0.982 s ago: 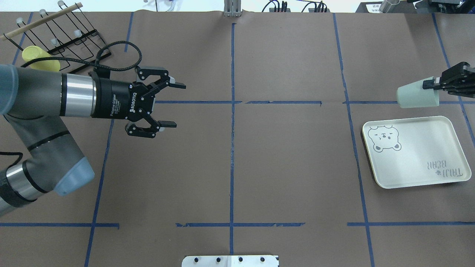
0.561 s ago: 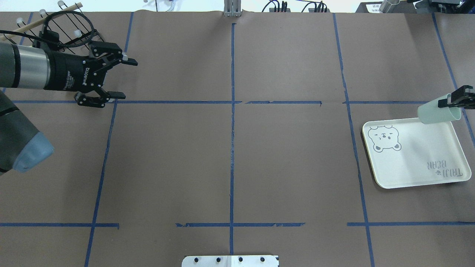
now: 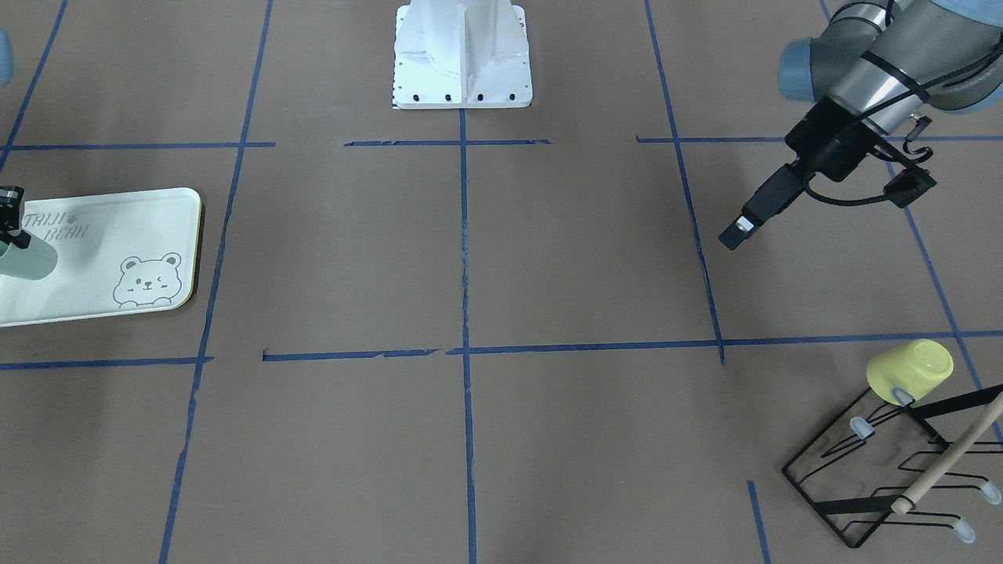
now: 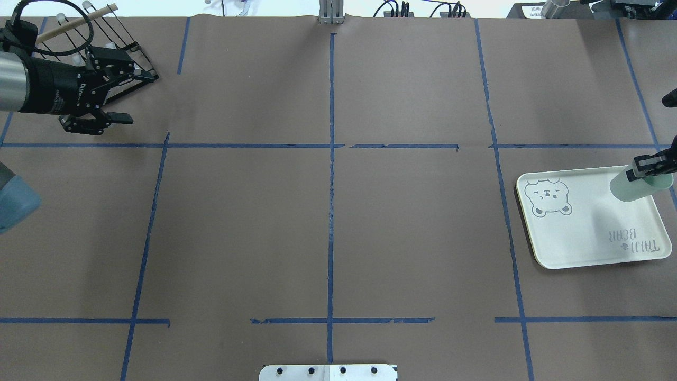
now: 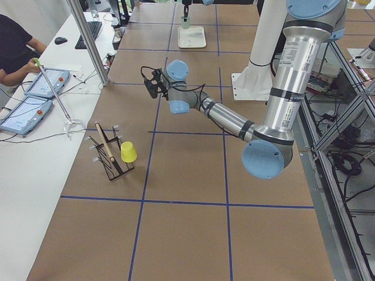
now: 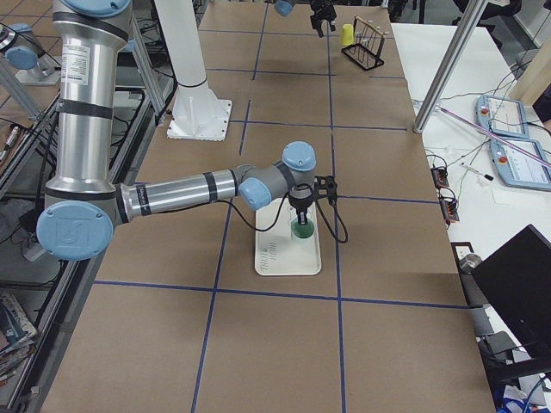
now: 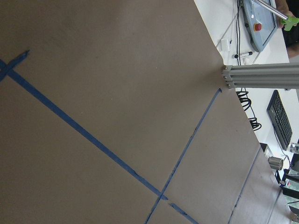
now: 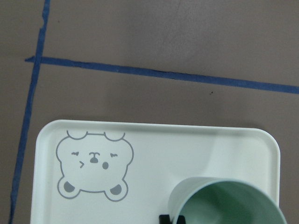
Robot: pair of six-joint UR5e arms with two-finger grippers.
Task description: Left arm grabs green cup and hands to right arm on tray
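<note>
Green cup (image 4: 634, 189) hangs tilted over the tray's (image 4: 576, 233) far corner by the bench's right edge, its rim pinched between the right gripper's (image 4: 641, 170) fingers; whether it touches the tray is unclear. Left gripper (image 4: 132, 98) hovers spread wide and empty near the bench's far left corner.

We've a yellow cup (image 3: 909, 370) on black rack (image 3: 850, 507) w/ wood dowel (image 3: 940, 464), far left; blue tape (image 3: 464, 258) grids brown table (image 3: 588, 258).
</note>
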